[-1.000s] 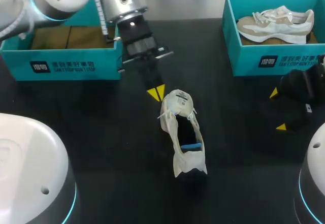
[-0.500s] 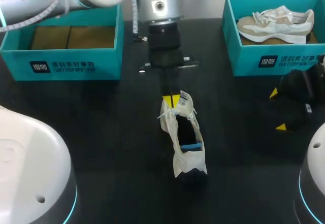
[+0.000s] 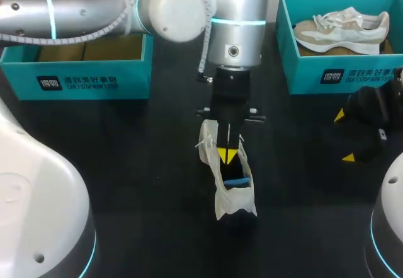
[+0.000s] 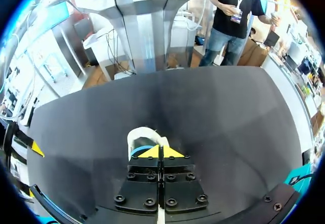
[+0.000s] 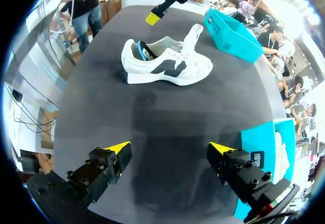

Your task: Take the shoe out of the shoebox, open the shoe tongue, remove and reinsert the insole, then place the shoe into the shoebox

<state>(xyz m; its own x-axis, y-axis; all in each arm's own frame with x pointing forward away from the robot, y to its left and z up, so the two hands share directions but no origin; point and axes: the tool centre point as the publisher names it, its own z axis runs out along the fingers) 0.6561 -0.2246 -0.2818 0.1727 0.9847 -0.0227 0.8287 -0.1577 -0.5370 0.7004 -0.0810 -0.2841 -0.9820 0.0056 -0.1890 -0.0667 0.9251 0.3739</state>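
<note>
My left pincer (image 3: 227,156), tips together, hangs over the shoe (image 3: 234,201) on the counter (image 3: 145,177); my right pincer (image 3: 344,137) sits spread apart.

Bright even overhead light, soft shadow beneath shoe (image 5: 167,65), perhaps faint sheen on table (image 5: 152,132)

White shoe (image 3: 230,183) upright on its sole, tongue (image 5: 193,33) lifted, blue insole (image 5: 142,51) inside, open teal shoebox (image 3: 94,79) well apart
</note>
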